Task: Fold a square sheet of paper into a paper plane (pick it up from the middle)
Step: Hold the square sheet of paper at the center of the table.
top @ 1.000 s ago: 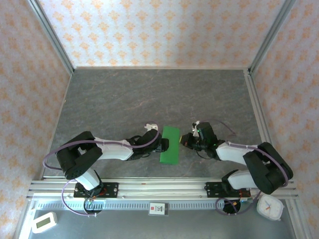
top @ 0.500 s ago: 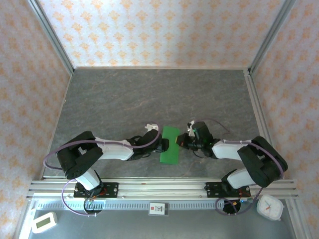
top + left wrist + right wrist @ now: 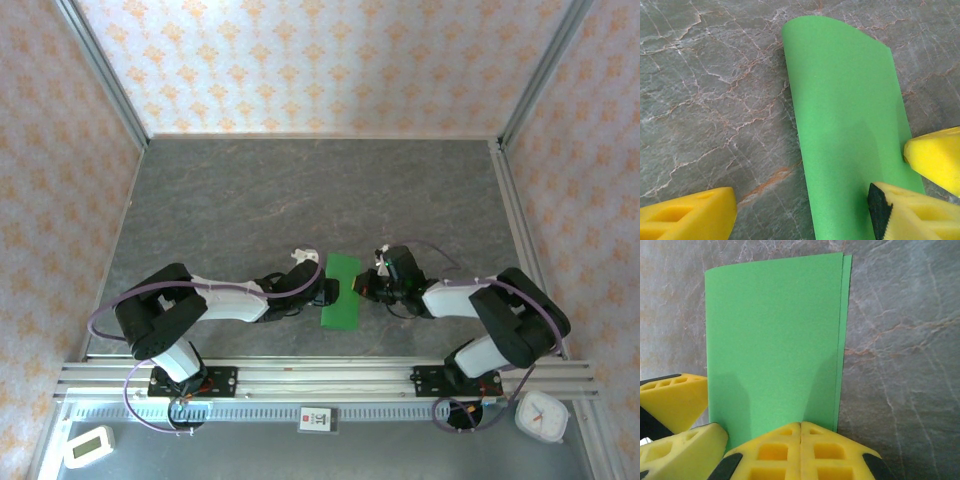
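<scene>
Lying folded on the grey marbled table (image 3: pixel 300 190), within orange-patterned walls (image 3: pixel 300 60), the green paper (image 3: pixel 341 292) sits between the left gripper (image 3: pixel 802 215), spread wide over one edge, and the right gripper (image 3: pixel 800 440), pinched closed at the other.

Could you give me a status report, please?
Left hand open, astride one edge of the green paper. Right hand shut, tips at opposite edge. Paper folded in half on table. Nothing blocking.

Lab test booth: aluminium frame (image 3: pixel 330 372), patterned wall panels (image 3: pixel 320 60), marble-look table (image 3: pixel 320 190).
</scene>
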### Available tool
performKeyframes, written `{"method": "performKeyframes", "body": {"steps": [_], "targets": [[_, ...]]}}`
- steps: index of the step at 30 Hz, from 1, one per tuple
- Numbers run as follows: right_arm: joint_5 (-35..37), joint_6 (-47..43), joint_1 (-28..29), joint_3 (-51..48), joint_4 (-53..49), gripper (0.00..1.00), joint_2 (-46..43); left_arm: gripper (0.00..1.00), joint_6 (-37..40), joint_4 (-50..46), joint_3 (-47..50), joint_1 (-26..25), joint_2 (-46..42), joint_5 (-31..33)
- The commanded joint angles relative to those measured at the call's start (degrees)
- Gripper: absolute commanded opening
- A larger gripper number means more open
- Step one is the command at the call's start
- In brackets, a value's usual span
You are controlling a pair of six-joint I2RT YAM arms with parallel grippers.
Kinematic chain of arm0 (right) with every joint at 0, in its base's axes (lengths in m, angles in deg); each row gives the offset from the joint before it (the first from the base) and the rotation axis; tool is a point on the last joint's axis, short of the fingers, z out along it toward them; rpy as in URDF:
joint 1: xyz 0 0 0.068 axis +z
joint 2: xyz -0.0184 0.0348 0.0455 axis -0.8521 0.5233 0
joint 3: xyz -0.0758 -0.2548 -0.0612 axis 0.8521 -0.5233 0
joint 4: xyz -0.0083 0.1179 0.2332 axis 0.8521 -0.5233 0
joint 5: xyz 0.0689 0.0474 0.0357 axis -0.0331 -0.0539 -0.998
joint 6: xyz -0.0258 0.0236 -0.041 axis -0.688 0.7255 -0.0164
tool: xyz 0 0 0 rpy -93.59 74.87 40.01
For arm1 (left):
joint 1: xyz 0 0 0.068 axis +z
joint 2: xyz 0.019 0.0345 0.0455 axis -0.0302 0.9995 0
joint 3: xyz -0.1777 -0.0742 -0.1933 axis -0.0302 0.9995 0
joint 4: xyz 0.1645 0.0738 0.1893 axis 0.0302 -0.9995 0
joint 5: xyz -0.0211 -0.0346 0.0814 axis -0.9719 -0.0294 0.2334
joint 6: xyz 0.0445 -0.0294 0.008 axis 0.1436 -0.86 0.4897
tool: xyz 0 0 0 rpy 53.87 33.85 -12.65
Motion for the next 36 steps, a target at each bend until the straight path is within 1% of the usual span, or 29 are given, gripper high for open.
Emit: {"method": "performKeyframes", "body": {"steps": [1,11,16,26,36], "targets": [[1.90,0.38,0.38,-0.95,1.36,0.00,1.20,0.73,0.59,-3.05,-0.07,0.29,3.03,0.24],[2.98,0.74,0.41,-1.65,1.19,0.00,2.42,0.75,1.30,-6.75,-2.69,0.44,-2.38,0.94],[3.35,0.82,0.38,-1.79,1.08,0.00,2.72,0.75,1.33,-7.87,-2.72,0.53,-3.41,1.62],[3.37,0.83,0.38,-1.88,1.17,0.00,3.21,0.70,1.25,-6.75,-1.21,1.04,-1.75,1.77],[3.08,0.74,0.38,-1.87,1.62,0.00,4.18,0.69,0.44,-4.83,1.31,1.04,0.50,2.56]]}}
